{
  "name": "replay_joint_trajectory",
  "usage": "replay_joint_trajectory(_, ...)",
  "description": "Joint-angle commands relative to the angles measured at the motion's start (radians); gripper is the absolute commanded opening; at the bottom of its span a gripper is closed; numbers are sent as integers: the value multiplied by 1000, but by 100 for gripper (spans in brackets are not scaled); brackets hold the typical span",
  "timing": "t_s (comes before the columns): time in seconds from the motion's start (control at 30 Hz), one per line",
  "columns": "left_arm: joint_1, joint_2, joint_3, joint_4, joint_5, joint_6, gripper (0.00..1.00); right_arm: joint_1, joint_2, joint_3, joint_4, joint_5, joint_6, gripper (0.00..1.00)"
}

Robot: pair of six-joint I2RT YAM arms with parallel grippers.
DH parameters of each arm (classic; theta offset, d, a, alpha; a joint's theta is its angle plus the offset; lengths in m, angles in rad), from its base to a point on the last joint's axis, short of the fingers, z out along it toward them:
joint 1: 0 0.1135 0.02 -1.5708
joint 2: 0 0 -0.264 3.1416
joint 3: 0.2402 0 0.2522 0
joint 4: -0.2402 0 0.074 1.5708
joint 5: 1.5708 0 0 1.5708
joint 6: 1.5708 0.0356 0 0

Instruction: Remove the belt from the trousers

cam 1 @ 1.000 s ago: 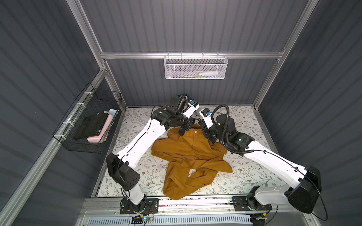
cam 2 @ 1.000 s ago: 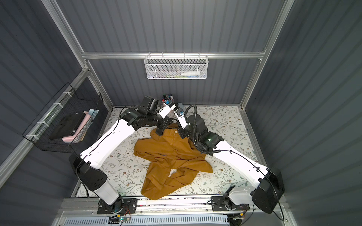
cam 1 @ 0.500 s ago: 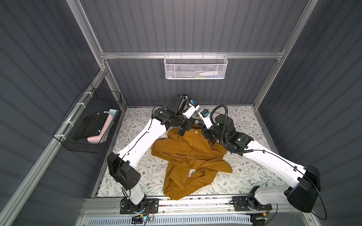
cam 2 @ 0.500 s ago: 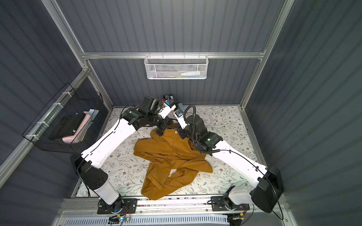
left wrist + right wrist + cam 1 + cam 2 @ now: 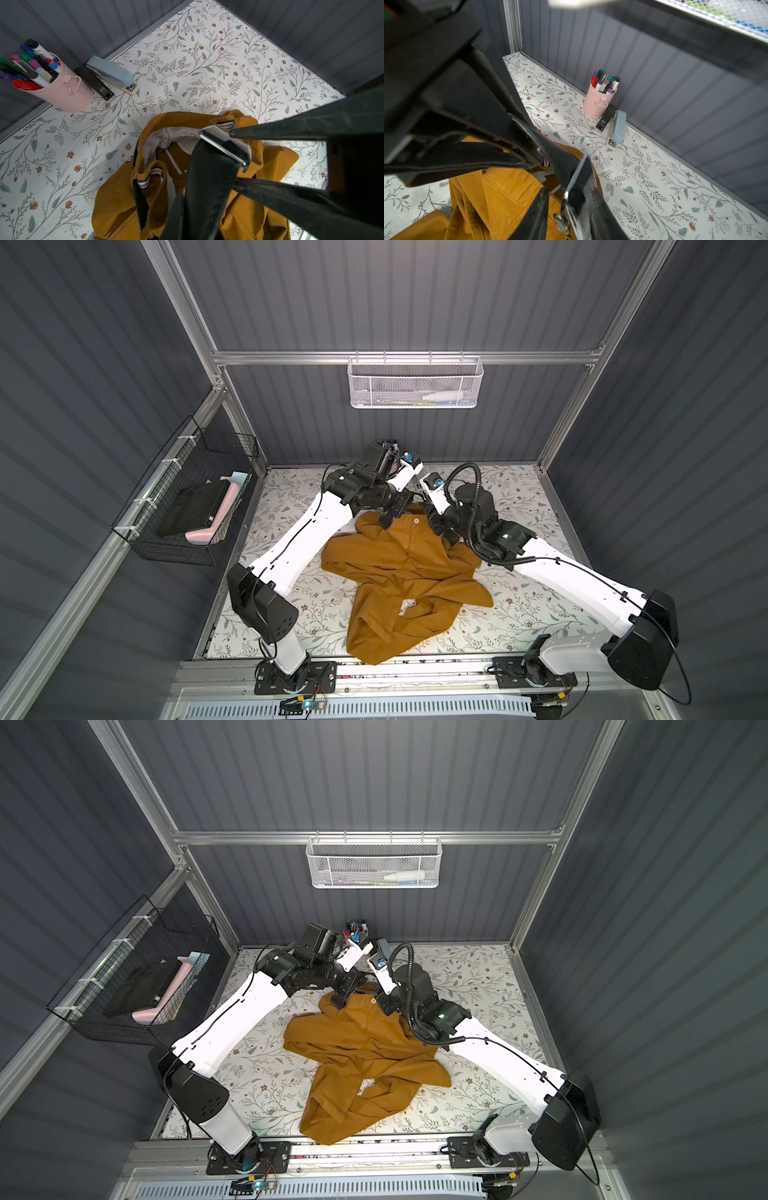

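**Q:** Left wrist view: what did it show of the left gripper (image 5: 231, 158)?

**A:** Its two dark fingers were closed on the belt (image 5: 207, 187) at the silver buckle (image 5: 224, 147). The buckle was held just above the open waist of the trousers (image 5: 116, 207). More of the black strap ran along the striped waistband (image 5: 149, 178).

**Q:** And the right gripper (image 5: 536, 163)?

**A:** In the right wrist view its fingertips stood part open above the waistband, on either side of the buckle. I could not tell whether they had hold of the cloth.

**Q:** Where did the trousers lie?

**A:** They lay crumpled in the middle of the flowered table (image 5: 519, 614), with the waist toward the back wall. In both top views the pale button (image 5: 417, 521) faced up between the two grippers. A pink pen cup (image 5: 66, 93) and a blue stapler (image 5: 112, 74) sat by the back wall, apart from the cloth.

**Q:** What had changed since a second earlier?

**A:** Very little. In both top views the arms and the trousers sat where they had been, with no shift I could make out. The belt was not yet free of the trousers.
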Motion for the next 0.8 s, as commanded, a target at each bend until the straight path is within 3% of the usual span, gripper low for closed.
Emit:
replay_joint_trajectory(0.0,-1,1,42,-14,26,-25,0,6,9,7,-15,6,-13,39)
replay_joint_trajectory(0.2,-2,-1,42,-19,26,-24,0,7,1,-5,4,17,-17,33)
replay_joint_trajectory(0.63,-1,-2,41,-32,18,-18,0,5,-20,-31,19,27,0,0)
replay_joint_trajectory(0.77,0,-11,37,-34,5,-8,0,3,-40,-56,28,20,13,0)
